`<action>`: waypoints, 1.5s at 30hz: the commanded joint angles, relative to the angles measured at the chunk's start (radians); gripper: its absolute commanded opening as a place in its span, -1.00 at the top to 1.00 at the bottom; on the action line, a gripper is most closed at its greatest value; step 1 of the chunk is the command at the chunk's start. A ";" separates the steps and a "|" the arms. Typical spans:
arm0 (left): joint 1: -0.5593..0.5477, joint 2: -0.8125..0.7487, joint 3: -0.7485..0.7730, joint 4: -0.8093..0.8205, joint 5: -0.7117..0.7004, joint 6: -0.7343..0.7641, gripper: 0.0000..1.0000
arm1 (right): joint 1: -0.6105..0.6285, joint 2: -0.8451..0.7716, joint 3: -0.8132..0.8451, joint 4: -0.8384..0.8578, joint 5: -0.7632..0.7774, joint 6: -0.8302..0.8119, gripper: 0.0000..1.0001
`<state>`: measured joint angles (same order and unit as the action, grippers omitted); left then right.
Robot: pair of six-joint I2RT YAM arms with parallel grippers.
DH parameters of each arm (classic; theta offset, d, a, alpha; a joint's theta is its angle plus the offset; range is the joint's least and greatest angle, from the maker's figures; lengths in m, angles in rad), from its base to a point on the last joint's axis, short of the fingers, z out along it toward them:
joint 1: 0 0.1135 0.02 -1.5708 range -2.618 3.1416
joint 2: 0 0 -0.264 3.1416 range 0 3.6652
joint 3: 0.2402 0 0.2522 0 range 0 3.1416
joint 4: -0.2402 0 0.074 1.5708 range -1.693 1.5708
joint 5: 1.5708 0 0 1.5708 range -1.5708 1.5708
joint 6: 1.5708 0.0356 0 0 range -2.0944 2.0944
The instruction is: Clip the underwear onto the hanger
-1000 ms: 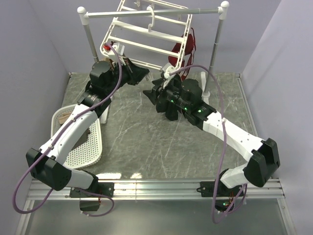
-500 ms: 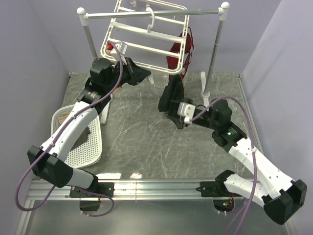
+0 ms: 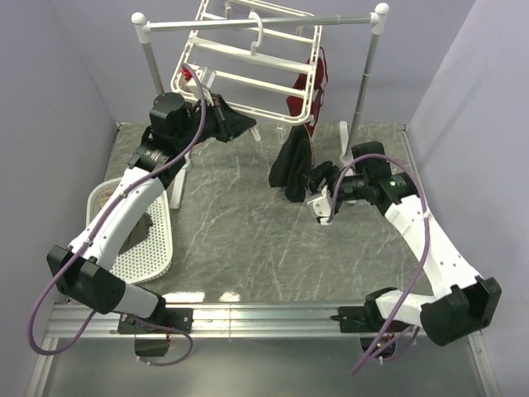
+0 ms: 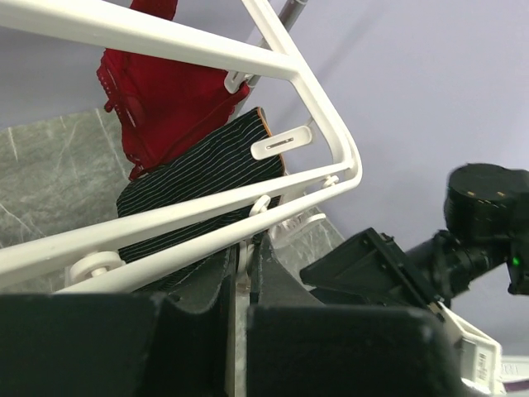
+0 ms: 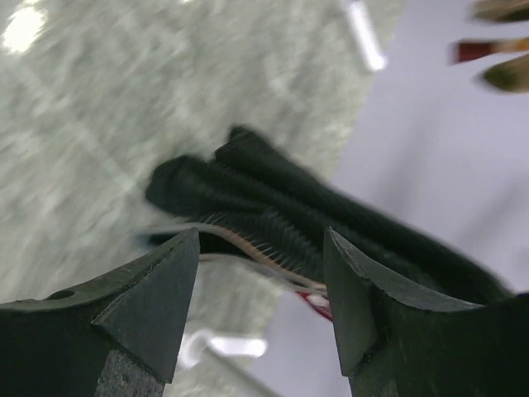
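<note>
The white hanger hangs tilted from the rail at the back. The black underwear dangles limp from its near right corner, below a dark red bra. My left gripper is at the frame's near edge. In the left wrist view it is shut on a thin white clip under the hanger's bar, with the striped black underwear behind. My right gripper is open and empty just right of the underwear. In the right wrist view its jaws face the blurred underwear.
The white two-post rail stand carries the hanger at the back. A white mesh basket with a tan patterned garment lies at the left beside my left arm. Purple walls close in both sides.
My right gripper has drawn back to the right. The underwear hangs by itself from the frame. My left gripper has stayed at the frame's edge.
</note>
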<state>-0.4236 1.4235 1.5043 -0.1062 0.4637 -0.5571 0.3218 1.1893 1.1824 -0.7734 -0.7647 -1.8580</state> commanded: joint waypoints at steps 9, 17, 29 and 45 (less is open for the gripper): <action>0.002 -0.001 0.024 -0.021 0.058 0.006 0.99 | -0.038 0.131 0.063 -0.259 0.192 -0.734 -0.38; 0.003 0.002 0.016 -0.018 0.066 -0.001 0.99 | -0.029 0.158 0.010 -0.032 0.246 -0.790 -0.43; 0.009 0.008 0.017 -0.023 0.066 -0.015 0.99 | 0.031 0.128 -0.134 0.264 0.271 -0.793 -0.47; 0.009 0.005 0.004 -0.016 0.066 -0.026 0.99 | 0.059 0.067 -0.149 0.336 0.197 -0.791 -0.47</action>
<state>-0.4133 1.4242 1.5043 -0.1181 0.4927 -0.5659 0.3698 1.2770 1.0046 -0.4564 -0.5400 -1.9884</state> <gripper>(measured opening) 0.068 0.732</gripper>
